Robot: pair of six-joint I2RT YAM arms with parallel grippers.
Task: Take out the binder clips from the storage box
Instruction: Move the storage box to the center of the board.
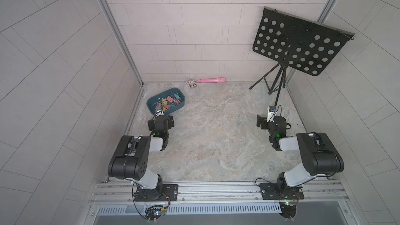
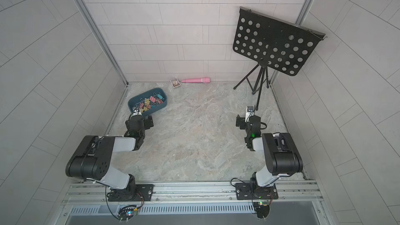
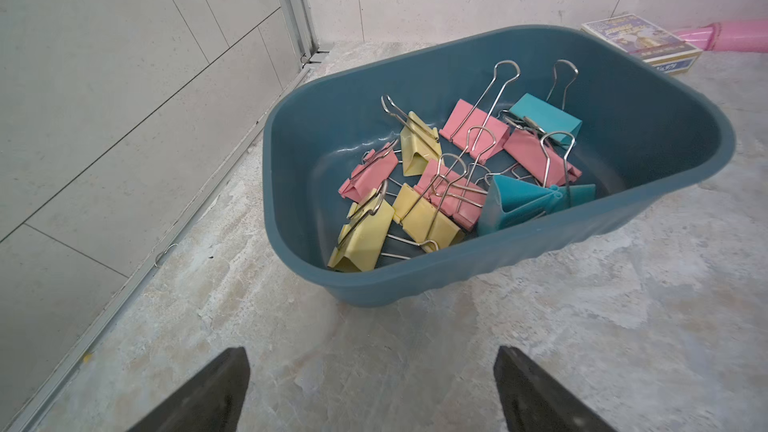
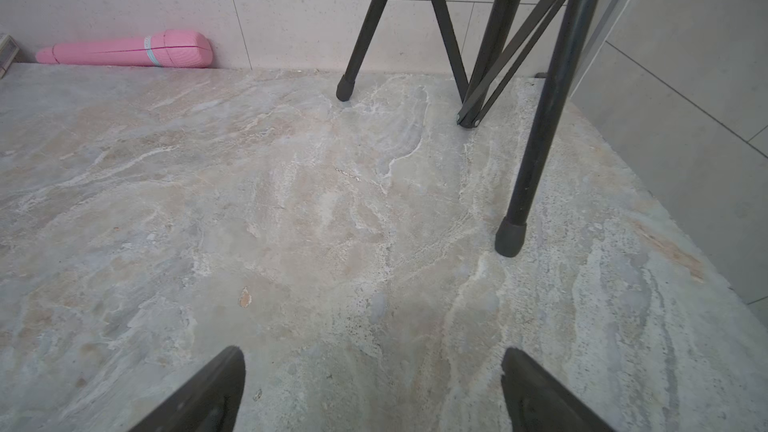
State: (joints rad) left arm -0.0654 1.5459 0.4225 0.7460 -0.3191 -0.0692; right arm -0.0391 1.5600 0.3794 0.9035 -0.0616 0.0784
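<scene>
The storage box (image 3: 648, 118) is a dark teal plastic tub with rounded corners and no lid, sitting flat on the marbled tabletop (image 3: 540, 347). Inside it the binder clips (image 3: 453, 184) lie in a loose tangle. They have pink, yellow and teal bodies with silver wire handles, some handles sticking up, others lying across a neighbouring clip. All of them are within the box's walls.

The left gripper (image 3: 370, 350) hovers low over the table just short of the box's nearest wall, its two dark fingers spread wide with nothing between them. The left arm (image 1: 138, 148) is folded, elbow raised, forearm pointing toward the box. The right gripper (image 4: 372, 349) is well apart from the box, across the table — likewise spread wide and empty over bare marble. The right arm (image 1: 311, 154) is folded in a mirrored pose.

Just beyond the box's far end, a small printed card box (image 1: 191, 83) and a pink cylinder (image 1: 211, 80) lie along the back wall. A black music stand (image 1: 298, 44) stands far from the box, in the corner beyond the right gripper.
</scene>
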